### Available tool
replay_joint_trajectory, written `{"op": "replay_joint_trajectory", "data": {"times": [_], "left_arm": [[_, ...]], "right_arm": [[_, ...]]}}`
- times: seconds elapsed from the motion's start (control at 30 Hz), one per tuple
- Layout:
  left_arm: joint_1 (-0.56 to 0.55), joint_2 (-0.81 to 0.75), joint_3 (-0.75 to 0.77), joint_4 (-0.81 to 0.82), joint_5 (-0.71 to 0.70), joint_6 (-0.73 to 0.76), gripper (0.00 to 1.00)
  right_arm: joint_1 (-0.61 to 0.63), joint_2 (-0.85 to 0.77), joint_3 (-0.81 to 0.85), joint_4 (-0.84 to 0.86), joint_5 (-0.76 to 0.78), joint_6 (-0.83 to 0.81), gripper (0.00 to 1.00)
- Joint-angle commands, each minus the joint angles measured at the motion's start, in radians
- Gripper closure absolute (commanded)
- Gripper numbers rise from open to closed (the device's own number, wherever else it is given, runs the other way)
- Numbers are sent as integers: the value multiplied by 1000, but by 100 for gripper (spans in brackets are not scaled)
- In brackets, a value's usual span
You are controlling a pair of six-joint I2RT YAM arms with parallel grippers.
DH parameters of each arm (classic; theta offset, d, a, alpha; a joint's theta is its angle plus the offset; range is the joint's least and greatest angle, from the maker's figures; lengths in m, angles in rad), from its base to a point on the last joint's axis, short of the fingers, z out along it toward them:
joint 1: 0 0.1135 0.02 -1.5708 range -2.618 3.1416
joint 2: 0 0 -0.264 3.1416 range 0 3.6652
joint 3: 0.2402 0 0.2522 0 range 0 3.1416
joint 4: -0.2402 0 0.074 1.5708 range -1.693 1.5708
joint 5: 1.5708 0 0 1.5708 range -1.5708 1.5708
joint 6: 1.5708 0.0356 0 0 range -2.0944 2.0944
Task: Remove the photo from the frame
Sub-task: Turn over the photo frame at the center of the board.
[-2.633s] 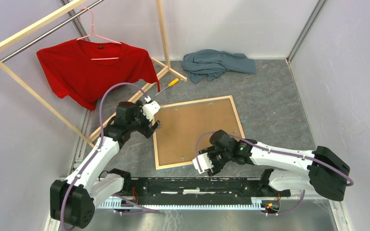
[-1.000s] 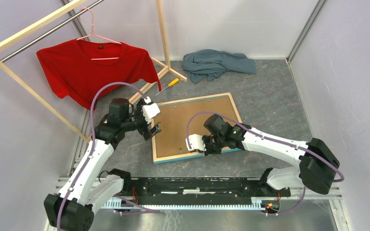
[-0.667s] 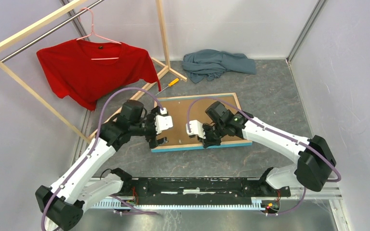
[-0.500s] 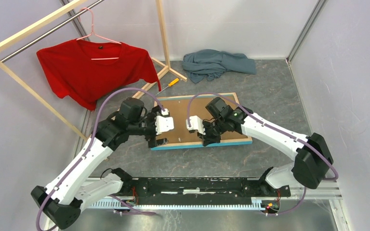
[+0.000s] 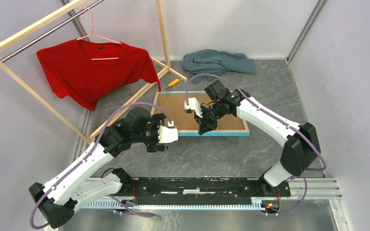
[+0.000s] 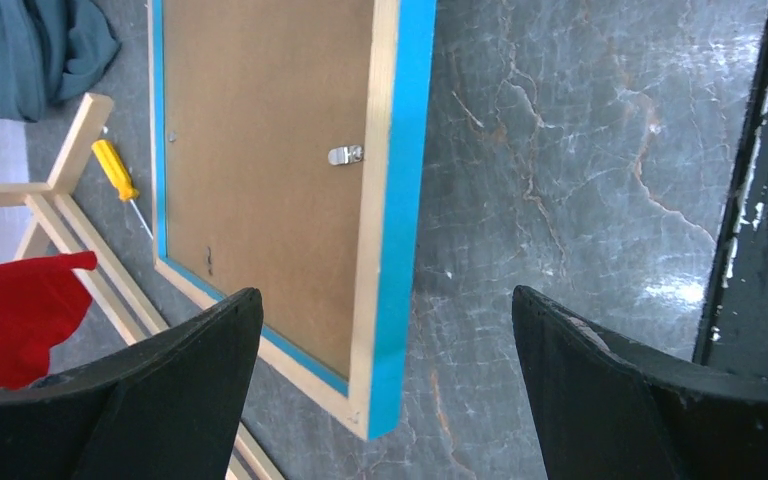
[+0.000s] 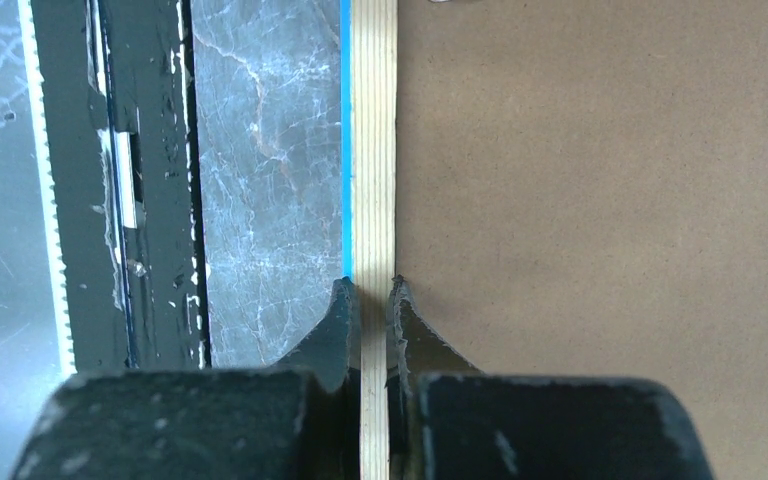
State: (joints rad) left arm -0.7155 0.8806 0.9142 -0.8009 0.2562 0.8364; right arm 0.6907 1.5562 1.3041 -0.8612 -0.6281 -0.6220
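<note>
As seen from above, frame (image 5: 224, 133): back-up toward the far middle of the table (image 5: 274, 110), with bright blue front edge showing along the near rail and pale wood on top. Near rail parallel to the table's near edge; flat or tipped up, cannot tell.
Backing board (image 5: 173, 108): plain brown, filling the frame's back, in place; small metal clip (image 6: 345, 155) beside the near rail.
Photo: not visible; judged to sit under the board, facing down.
Right gripper (image 7: 372, 290): clamped on the near rail, one finger outside by the blue edge, one inside against the board; reaches in from the right, meets the rail near its middle.
Left gripper (image 6: 385, 296): jaws wide apart, holding nothing; hangs above the table just off the frame's near-left corner, that corner between the jaws in the wrist view.
Frame relative to left gripper: beyond it and to its right.
Nearer arm: right, already on the frame; left free, by judgement, for board or clips.
</note>
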Motion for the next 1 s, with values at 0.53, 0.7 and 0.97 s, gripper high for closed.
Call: {"op": "replay_joint_trajectory", "data": {"times": [0.53,0.7,0.97], "left_arm": [[-77,-55,-258,429,-356,122,6],[-83,-52,-284,474,-363,127,14],[-88,-36,-294,486,-367,126,27]], "right_arm": [[-66,81,207,-37,-168,26,100],[-73,84,213,-36,-181,29,100],[-83,74,224,-48,-202,28,100]]}}
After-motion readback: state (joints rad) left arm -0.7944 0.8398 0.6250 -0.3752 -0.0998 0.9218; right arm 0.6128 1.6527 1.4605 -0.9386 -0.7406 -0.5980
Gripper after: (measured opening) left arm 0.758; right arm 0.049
